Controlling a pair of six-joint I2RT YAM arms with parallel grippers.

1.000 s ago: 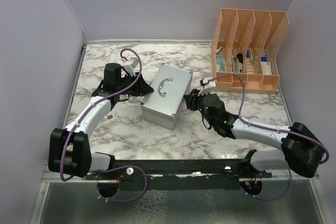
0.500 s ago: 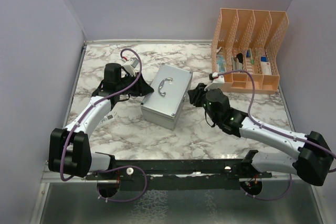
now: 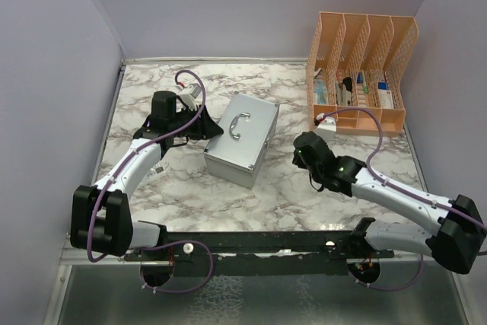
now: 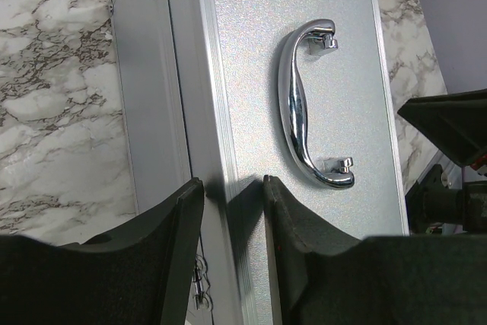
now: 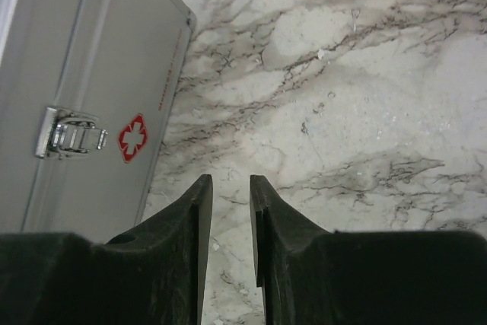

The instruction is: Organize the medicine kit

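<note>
So the metal medicine case [image 3: 242, 139] sits shut on the marble table [image 3: 190, 195], chrome handle [image 4: 303, 116] up on the lid, latch [image 5: 67, 133] and red cross on its front face. The supplies are over in the orange file rack [image 3: 361, 74] at the far right, well apart from the case.

Left gripper [image 4: 232, 211] is right at the case's back top corner. Its fingers are only a little apart, and the lid's edge runs right into that narrow gap, so it looks like it's straddling or bracing the rim. I can't say for sure that it's actually squeezing it. The handle lies just ahead of those fingertips and off to the side.

Right gripper [image 5: 230, 188] hangs over bare marble with its fingers nearly together and nothing between them. The latch face sits off to the left of its fingertips, close but not touching.

Honest take: a closed case with the meds in the rack fits either "about to open and load" or "sorted into the rack and case closed", so I won't call it.

If that latch is the target, the trick is keeping the left side steady on the rim so the box doesn't skate on that slick marble, and coming at the latch square, fingertips under the flip tab, not poking the face. The case looks light enough to pivot if pushed off-centre.
</note>
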